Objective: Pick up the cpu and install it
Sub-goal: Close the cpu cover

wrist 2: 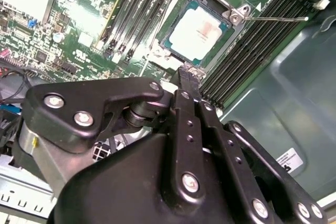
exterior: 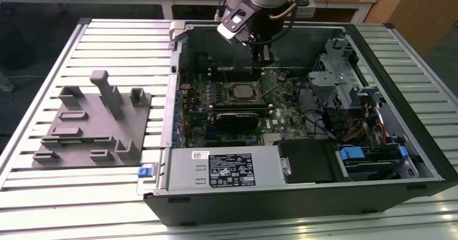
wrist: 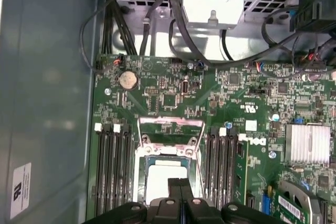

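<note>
Computer case (exterior: 286,205) on slatted table (exterior: 72,197), fixture block (exterior: 93,125) beside it at the exterior view's left. In the case: motherboard (exterior: 290,117) with cpu (exterior: 243,92) in its socket (wrist 2: 236,15), gripper (exterior: 262,62) above just beside the socket, drive cage (exterior: 344,84) at the exterior view's right

Open air lies straight above the cpu (wrist 2: 197,31) in its socket (wrist 2: 234,16); memory slots (wrist 2: 262,40) flank it, low on both sides; the case wall (wrist 2: 294,98) rises close by; the drive cage (exterior: 336,74) crowds the exterior view's right; the gripper (wrist 2: 190,73) hangs near the socket's edge.
</note>
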You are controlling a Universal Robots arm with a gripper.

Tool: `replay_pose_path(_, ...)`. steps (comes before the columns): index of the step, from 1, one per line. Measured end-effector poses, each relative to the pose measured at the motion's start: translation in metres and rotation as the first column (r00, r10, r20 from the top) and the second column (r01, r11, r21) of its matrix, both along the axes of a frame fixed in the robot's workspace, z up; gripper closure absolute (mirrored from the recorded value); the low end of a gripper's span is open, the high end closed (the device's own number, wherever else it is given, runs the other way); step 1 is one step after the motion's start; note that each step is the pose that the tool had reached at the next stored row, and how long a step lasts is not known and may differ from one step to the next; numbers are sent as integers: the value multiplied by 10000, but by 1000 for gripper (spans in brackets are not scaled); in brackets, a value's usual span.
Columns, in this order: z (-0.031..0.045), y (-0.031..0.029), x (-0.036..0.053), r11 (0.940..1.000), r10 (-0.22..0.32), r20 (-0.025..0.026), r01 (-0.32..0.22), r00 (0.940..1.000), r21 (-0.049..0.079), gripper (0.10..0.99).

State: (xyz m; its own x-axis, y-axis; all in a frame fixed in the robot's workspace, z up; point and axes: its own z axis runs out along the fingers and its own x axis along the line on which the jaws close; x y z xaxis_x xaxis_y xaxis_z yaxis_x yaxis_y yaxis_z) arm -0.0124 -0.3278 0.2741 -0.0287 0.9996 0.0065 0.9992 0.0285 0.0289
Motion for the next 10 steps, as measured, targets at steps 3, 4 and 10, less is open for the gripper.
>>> replay_pose_path(3, -4, 0, 28, 10000, 1, 1, -1, 10000, 2, 980)
replay_pose_path(4, -5, 0, 35, 10000, 1, 1, -1, 10000, 3, 980)
replay_pose_path(10, -7, 0, 79, 10000, 0, 2, 0, 10000, 3, 980)
